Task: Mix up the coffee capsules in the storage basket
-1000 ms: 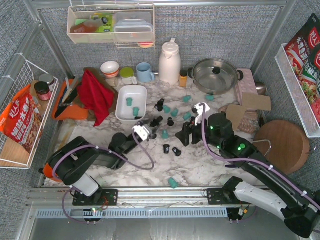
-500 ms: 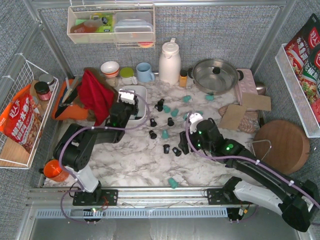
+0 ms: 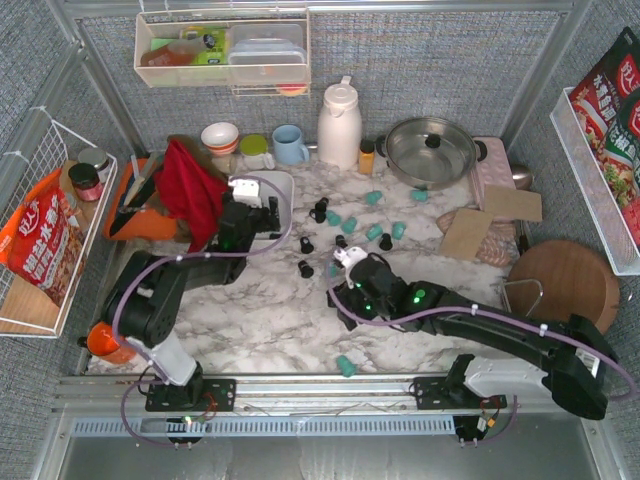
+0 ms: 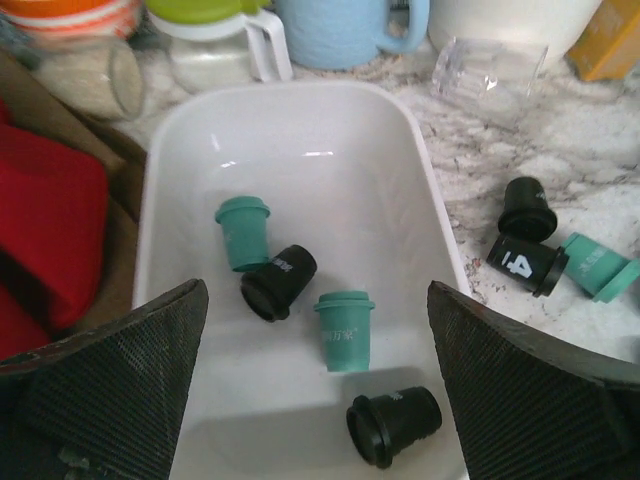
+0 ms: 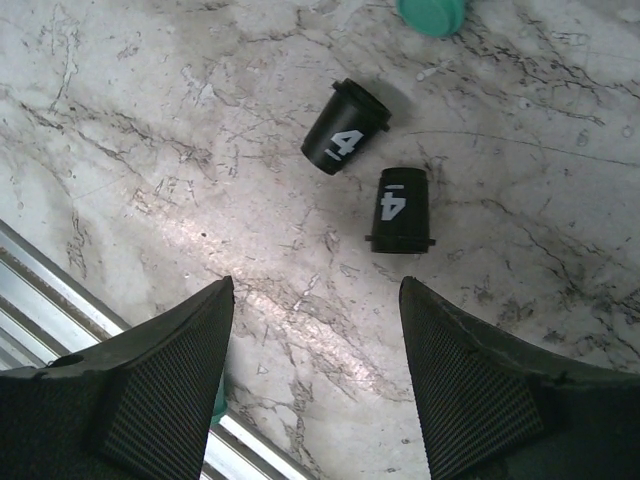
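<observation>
The white storage basket (image 4: 180, 160) holds two teal coffee capsules (image 4: 244, 231) and two black ones (image 4: 279, 283), all lying loose. My left gripper (image 4: 315, 290) hangs open just above the basket (image 3: 284, 182), nothing between its fingers. In the top view the left gripper (image 3: 250, 200) covers most of the basket. Several more teal (image 3: 349, 224) and black capsules (image 3: 306, 243) lie scattered on the marble. My right gripper (image 5: 315, 290) is open, low over the table, just short of two black capsules marked "4" (image 5: 345, 140) (image 5: 402, 208). The right gripper (image 3: 342, 300) hides them from above.
A lone teal capsule (image 3: 345, 365) lies near the front rail. Behind stand a white thermos (image 3: 338, 125), a steel pot (image 3: 430, 150), a blue mug (image 3: 290, 145) and a red cloth (image 3: 190, 190). Cardboard (image 3: 490, 220) and a round wooden board (image 3: 565, 290) lie right.
My left gripper went from the table's middle to the basket and opened there; a black capsule now lies under it. The right arm swung left and nearer, over the two black capsules.
</observation>
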Available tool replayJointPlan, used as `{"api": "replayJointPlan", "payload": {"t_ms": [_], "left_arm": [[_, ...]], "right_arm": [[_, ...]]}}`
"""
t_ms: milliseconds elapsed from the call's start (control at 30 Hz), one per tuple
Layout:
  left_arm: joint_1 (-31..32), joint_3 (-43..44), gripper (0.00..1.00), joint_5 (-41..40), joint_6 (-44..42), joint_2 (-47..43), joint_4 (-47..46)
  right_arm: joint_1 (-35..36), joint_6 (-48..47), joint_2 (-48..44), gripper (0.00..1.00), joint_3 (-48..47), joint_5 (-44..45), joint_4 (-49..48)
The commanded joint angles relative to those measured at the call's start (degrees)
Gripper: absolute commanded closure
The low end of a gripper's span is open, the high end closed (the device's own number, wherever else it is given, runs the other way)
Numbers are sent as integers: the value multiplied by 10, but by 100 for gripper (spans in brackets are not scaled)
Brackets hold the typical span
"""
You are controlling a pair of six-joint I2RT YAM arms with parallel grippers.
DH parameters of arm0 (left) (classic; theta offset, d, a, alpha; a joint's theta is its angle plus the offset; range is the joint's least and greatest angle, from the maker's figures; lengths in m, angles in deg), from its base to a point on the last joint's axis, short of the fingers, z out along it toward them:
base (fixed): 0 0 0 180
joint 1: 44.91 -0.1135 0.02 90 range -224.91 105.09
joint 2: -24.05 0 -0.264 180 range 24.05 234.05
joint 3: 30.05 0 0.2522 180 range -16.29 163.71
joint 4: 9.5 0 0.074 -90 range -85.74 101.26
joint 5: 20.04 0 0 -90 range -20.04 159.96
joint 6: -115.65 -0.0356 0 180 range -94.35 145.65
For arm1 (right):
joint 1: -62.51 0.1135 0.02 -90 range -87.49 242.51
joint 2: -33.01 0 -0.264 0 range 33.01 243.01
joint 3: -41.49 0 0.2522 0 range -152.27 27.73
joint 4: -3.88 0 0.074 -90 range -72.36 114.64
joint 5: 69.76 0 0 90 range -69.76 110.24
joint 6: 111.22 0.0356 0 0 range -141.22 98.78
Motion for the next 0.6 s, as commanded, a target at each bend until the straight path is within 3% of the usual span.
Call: {"api": "replayJointPlan", "payload": {"t_ms": [0, 300, 567], "left_arm": [[0, -32, 1, -31, 4, -82, 17], [1, -52, 1, -3, 25, -263, 206], [1, -83, 1, -3, 71, -318, 222]], "right_arm": [[37, 18, 31, 29, -29, 59, 31], [112, 71, 111, 36, -77, 99, 92], [167, 105, 159, 39, -114, 97, 148]]}}
